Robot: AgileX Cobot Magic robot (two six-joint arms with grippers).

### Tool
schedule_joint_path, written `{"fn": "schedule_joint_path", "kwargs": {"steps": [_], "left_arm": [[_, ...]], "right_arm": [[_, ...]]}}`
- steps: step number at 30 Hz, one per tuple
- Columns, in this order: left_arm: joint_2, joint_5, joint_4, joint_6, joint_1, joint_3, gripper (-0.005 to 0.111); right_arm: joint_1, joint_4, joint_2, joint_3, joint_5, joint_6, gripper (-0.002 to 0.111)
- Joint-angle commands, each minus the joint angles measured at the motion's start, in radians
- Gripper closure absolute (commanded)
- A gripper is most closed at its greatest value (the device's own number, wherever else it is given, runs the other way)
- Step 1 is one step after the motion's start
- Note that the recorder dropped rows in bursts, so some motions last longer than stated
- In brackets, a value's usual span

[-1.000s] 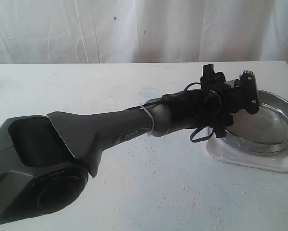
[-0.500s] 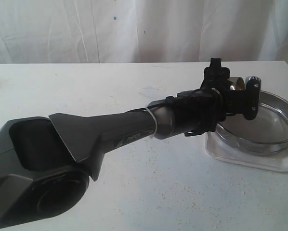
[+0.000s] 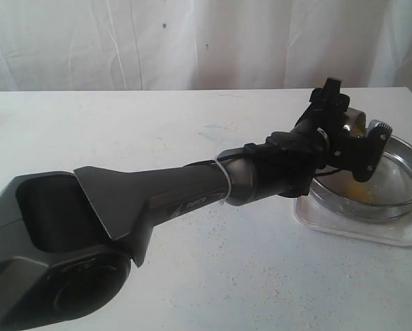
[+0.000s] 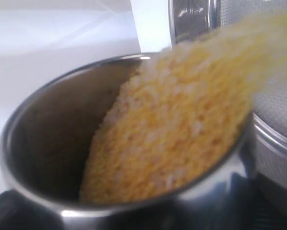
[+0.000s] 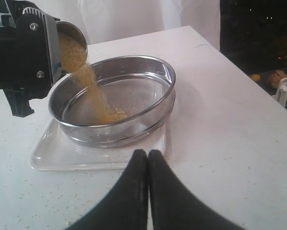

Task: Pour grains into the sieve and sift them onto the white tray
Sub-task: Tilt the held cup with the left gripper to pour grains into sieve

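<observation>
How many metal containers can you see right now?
2. The sieve sits on the white tray; the steel cup is tipped above its edge, pouring. The arm could hide more.

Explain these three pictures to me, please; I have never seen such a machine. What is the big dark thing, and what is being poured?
It is a robot with two arms. The wide picture comes from a camera off the arms; the dark shape is the left arm. The other two come from cameras on the wrists. The left arm's jaws hold a tilted steel cup; yellow grains pour from it into a round sieve standing on a white tray on the table. The right arm's jaws are closed and empty.
</observation>
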Motion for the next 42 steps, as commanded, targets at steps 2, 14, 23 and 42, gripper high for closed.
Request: {"fn": "schedule_joint_path", "kwargs": {"steps": [2, 14, 23, 42], "left_arm": [[-0.010, -0.009, 0.166, -0.003, 0.003, -0.011, 0.107], [0.023, -0.010, 0.209, 0.184, 0.003, -0.011, 0.107], [0.028, 0.029, 0.209, 0.432, 0.004, -0.011, 0.107], [0.028, 0.032, 0.209, 0.629, 0.024, -0.011, 0.107]], "right_arm": [[-0.005, -0.008, -0.004, 0.002, -0.002, 0.000, 0.108], [-0.003, -0.008, -0.004, 0.002, -0.002, 0.000, 0.108], [-0.003, -0.008, -0.004, 0.002, -0.002, 0.000, 0.108], [-0.003, -0.008, -0.004, 0.002, -0.002, 0.000, 0.108]]}}
